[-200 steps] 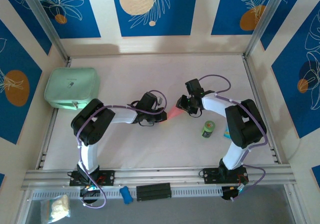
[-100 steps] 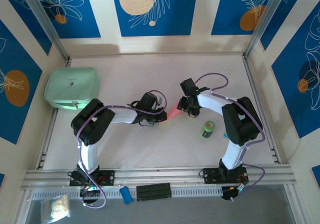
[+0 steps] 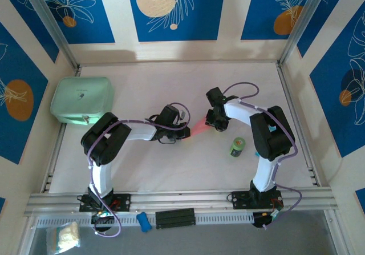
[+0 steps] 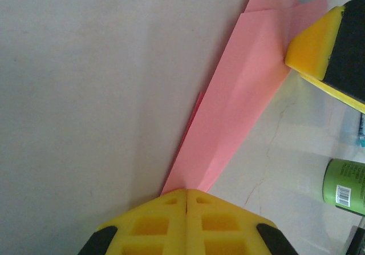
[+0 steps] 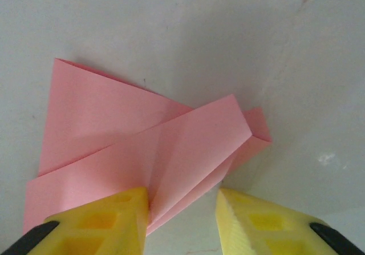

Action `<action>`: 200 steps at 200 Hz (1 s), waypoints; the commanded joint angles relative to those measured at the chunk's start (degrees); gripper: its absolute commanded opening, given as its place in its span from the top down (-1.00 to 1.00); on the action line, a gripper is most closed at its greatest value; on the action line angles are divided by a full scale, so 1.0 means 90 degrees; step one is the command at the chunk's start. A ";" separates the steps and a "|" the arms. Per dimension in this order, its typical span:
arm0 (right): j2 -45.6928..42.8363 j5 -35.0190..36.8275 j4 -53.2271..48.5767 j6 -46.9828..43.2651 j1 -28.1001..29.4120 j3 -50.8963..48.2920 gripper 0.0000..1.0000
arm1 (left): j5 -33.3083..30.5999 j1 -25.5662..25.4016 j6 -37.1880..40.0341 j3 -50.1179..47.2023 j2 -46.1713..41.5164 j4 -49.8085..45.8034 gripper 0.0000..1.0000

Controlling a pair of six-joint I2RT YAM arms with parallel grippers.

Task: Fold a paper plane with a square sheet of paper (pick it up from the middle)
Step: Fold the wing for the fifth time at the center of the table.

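1. The pale table carries everything.
2. The mint-green case sits at the table's far left. It is closed, so I cannot tell what it holds.
3. The paper plane lies flat, well to the right of the case. The top view gives a small pink sliver. The left wrist view shows its long taper and crease, and the right wrist view its overlapping flaps.
4. The left fingers are pressed together, pinching the plane's pointed tip, the end nearer the case.
5. The right fingers are spread at the plane's end farther from the case, one lying over the paper.
6. The green can stands farther from the case than the plane. The left wrist view shows its barcode.
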 commanded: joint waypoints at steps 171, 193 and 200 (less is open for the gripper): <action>0.0854 -0.0183 -0.0309 -0.0067 0.0021 0.0281 0.35 | 0.0478 -0.0092 0.0399 0.1421 0.0781 -0.0761 0.88; 0.0849 -0.0189 -0.0308 -0.0070 0.0010 0.0281 0.35 | 0.0434 -0.0098 0.0446 0.1441 0.0833 -0.0875 0.89; 0.0847 -0.0190 -0.0304 -0.0055 0.0010 0.0288 0.35 | 0.0419 -0.0097 0.0443 0.1426 0.0837 -0.0888 0.89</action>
